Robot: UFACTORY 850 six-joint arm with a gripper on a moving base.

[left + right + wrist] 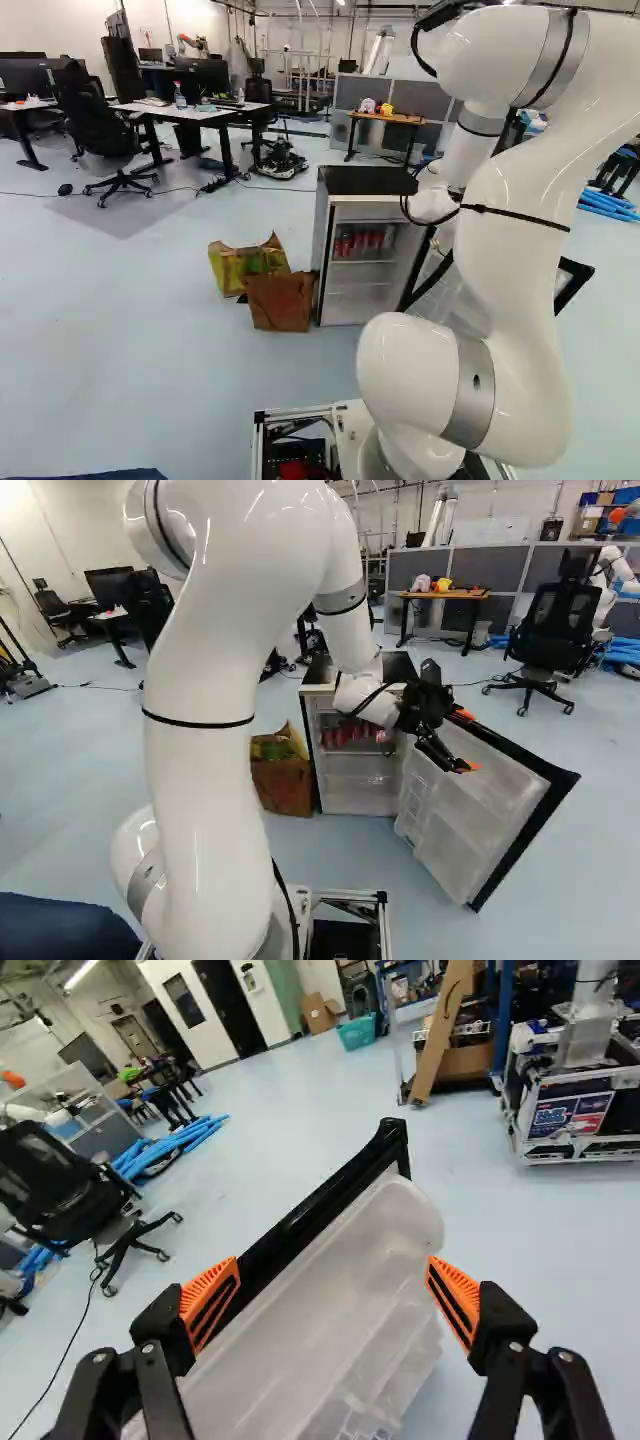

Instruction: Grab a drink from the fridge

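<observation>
Wrist view: our gripper [332,1302] stands wide open by the door [470,810]. Cans [362,243] sit inside the fridge [370,180]; if we swing towards them too low (the door is right beside us), we could snag its edge and push it shut.

The red cans [347,244] are too blurred to identify.

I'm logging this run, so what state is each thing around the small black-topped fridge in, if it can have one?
Small black-topped fridge: open, shelves showing.
Black-edged door with translucent plastic bins: swung wide open.
Red cylindrical cans: inside, on an upper shelf.
Black two-fingered claw with orange pads: open, gripping nothing.
Brown boxy bag: upright on the floor.
</observation>
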